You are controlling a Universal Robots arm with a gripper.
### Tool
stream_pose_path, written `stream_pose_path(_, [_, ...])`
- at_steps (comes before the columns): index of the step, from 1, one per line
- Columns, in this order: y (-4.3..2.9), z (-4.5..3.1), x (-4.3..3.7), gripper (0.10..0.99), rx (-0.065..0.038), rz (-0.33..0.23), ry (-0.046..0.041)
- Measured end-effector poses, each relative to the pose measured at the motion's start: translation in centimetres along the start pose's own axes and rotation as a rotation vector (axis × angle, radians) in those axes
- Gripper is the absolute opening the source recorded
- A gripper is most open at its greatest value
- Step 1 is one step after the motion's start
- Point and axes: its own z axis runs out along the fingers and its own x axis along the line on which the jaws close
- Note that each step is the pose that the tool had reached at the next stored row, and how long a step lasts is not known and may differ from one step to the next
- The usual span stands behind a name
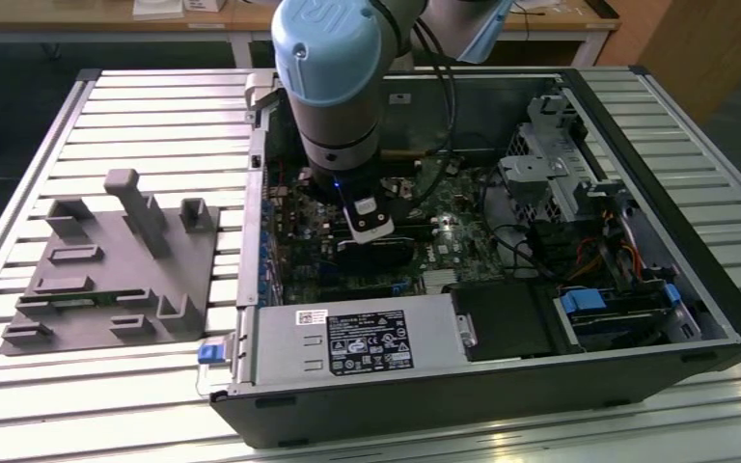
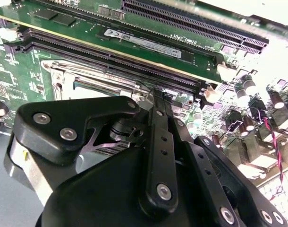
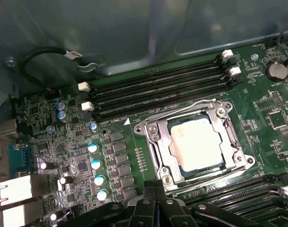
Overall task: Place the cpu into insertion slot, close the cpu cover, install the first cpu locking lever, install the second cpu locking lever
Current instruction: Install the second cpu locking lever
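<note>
First wrist view: cpu [image 3: 199, 143] seated under closed cpu cover [image 3: 159, 142].

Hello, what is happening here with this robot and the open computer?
A single robot arm is reaching down into an open computer case lying on a slatted table. Its gripper is just above the green motherboard, close to the insertion slot. In the first wrist view the cpu already sits in the slot, and the cpu cover appears to be down around it. The gripper does not seem to hold anything. A grey parts fixture stands beside the case.
</note>
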Motion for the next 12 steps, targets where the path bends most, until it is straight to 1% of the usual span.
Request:
stream_pose_path(7, [-0.06,0.27,0.02,0.106,0.000,0.000,0.0002])
stream_pose_path(10, [-0.05,0.26,0.02,0.106,0.000,0.000,0.0001])
stream_pose_path(12, [0.01,0.10,0.01,0.106,0.000,0.000,0.0000])
